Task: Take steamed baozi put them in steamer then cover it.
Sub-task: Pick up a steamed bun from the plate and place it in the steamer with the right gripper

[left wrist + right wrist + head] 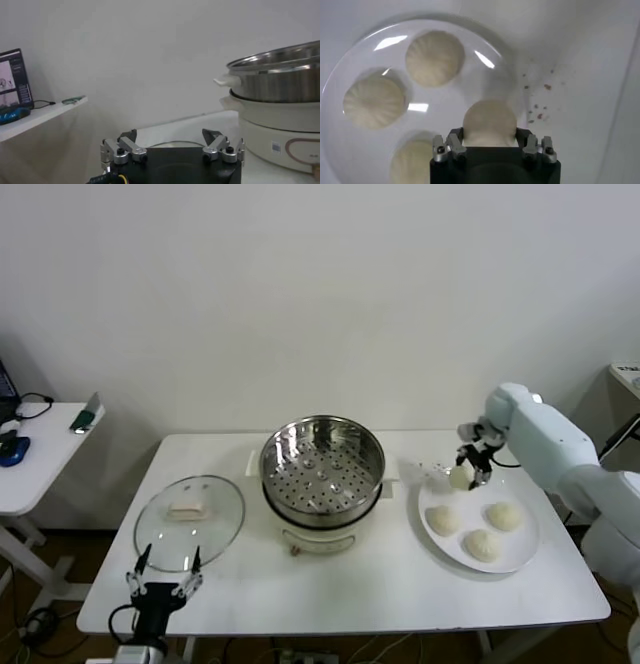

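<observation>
My right gripper [466,470] is shut on one cream-white baozi [489,123] and holds it just above the far left edge of the white plate [525,549]. Three more baozi [483,544] lie on that plate. The steamer [322,468], a shiny steel pot with a perforated tray on a white base, stands open at the table's middle. Its cover [190,520], a glass lid with a cream handle, lies flat on the table to the left. My left gripper [163,579] is parked open at the front left, near the lid.
Dark crumbs [538,107] speckle the white table beside the plate. A side table [40,459] with a laptop and cables stands to the left. The steamer's wall [280,80] rises close to the left gripper in the left wrist view.
</observation>
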Motion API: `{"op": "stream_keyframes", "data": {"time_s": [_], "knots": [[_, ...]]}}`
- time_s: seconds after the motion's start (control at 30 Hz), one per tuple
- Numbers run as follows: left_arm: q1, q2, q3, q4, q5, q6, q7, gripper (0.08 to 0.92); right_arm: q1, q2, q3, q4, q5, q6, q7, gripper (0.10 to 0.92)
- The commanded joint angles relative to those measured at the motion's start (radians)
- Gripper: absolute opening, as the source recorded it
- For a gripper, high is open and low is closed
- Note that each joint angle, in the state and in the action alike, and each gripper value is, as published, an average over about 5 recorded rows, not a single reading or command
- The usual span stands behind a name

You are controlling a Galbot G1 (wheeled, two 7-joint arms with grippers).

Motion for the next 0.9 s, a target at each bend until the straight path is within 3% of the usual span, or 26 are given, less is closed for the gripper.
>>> {"op": "stream_keyframes", "data": {"time_s": [0.03,0.43,0.7,0.9], "knots": [[0.003,-0.001,0.001,-0.004,0.001,0.001,0.000,0.823,0.251,-0.006,-0.262,0.205,0.180,0.086,-0.036,0.679],[0.028,-0.006,0.006,-0.014,0.003,-0.001,0.000,0.823,0.469,0.206,-0.332,0.296,0.188,0.290,-0.055,0.679],[0.036,-0.005,0.006,-0.020,0.002,-0.001,0.000,0.823,0.412,0.312,-0.316,0.400,-0.015,0.401,0.015,0.679],[0.043,-0.001,0.004,-0.021,0.000,-0.003,0.000,0.823,0.301,0.369,-0.278,0.397,-0.193,0.458,0.068,0.681]]}}
